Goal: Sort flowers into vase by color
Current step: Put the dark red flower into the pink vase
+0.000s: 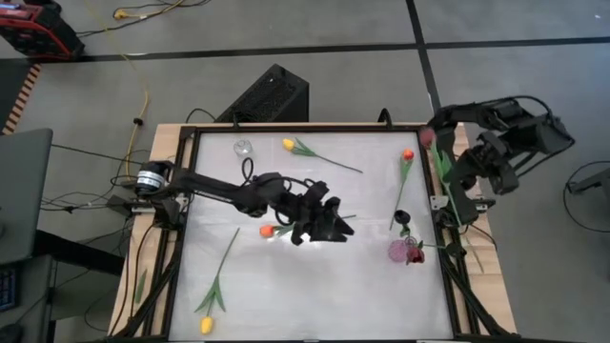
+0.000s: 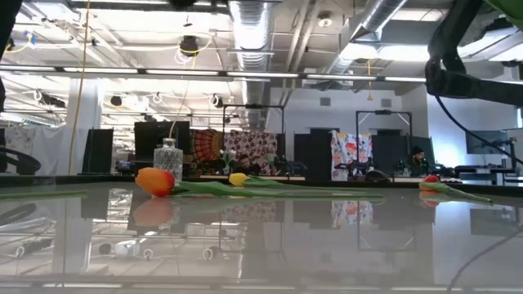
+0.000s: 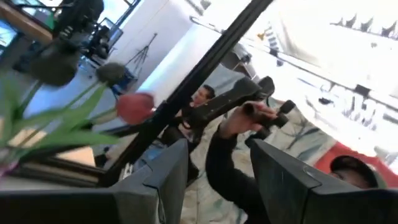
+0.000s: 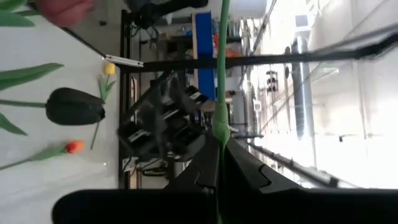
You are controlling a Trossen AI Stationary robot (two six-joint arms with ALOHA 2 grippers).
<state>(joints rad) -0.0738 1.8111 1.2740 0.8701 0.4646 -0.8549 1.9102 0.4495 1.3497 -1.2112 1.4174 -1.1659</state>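
My right gripper is shut on a tulip with a red-pink head and a long green stem, over the table's right edge. My left gripper is open over the table's middle, just right of an orange tulip lying flat. In the left wrist view its fingers have nothing between them. A yellow tulip lies near the far edge, another yellow one at the near left, and an orange-red one at the right. A pink vase holds dark red heads. My right gripper pinches the tulip's green stem between its two fingers, well below the head. The flower is lifted clear of the table. Its stem runs on past the fingers on both sides.
A small clear glass vase stands near the far edge, left of the yellow tulip. A dark tulip head lies beside the pink vase. A black frame borders the white table. A person shows in the room beyond.
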